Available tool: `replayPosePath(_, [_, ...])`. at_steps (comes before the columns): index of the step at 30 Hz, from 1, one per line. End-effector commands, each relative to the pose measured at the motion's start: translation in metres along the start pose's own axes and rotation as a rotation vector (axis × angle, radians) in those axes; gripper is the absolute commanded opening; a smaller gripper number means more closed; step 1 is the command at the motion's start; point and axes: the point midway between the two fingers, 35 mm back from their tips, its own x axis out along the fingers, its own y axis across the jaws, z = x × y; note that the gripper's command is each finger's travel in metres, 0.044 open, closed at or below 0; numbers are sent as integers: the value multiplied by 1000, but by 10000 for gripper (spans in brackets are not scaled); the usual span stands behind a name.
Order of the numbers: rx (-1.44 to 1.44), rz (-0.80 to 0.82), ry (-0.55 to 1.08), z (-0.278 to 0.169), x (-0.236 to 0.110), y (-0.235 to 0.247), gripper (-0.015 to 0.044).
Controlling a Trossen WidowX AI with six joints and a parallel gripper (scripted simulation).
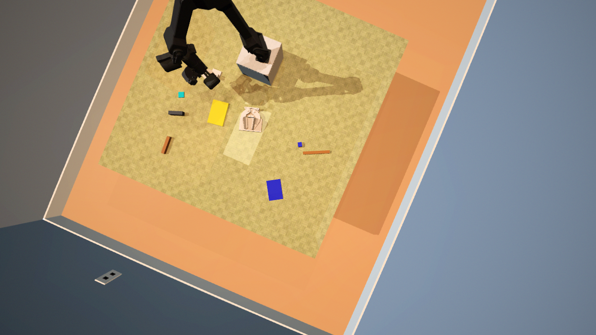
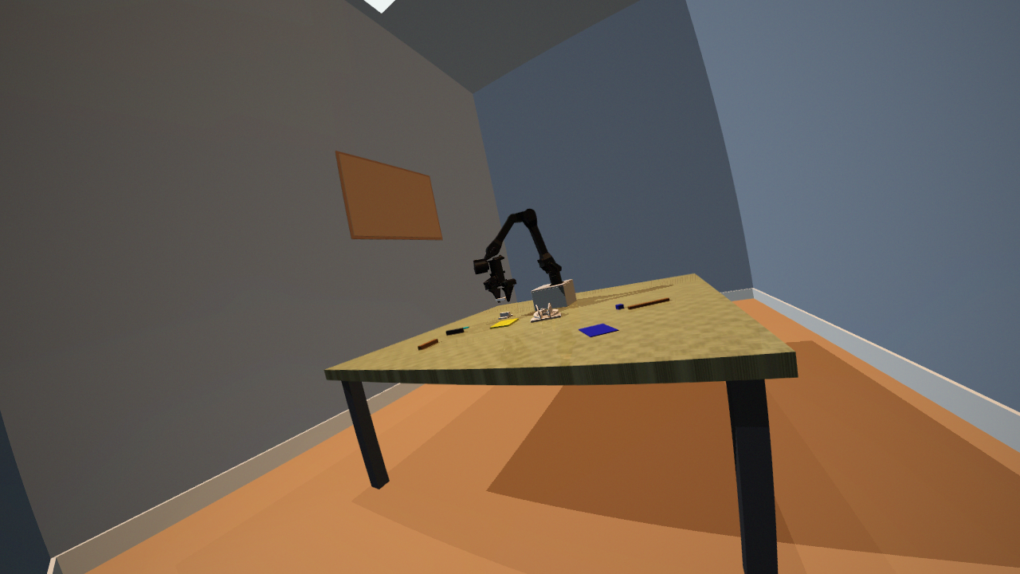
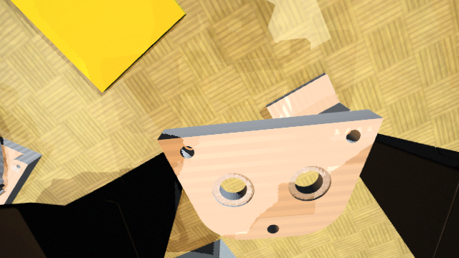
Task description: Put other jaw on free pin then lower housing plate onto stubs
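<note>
a plain room, its kind hard to tell: a woven-patterned table [image 1: 287,233] [image 2: 570,356] stands on an orange floor [image 1: 187,233] [image 2: 428,528]; in the exterior view a brown framed board [image 2: 388,199] hangs on the grey wall [image 2: 178,214], upper left.
</note>
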Motion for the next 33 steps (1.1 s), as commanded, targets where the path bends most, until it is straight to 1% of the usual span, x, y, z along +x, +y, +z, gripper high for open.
replayPosePath(1, [86,-2,1,3,0,9,351])
replayPosePath(33, [868,4,5,14,1,92,351])
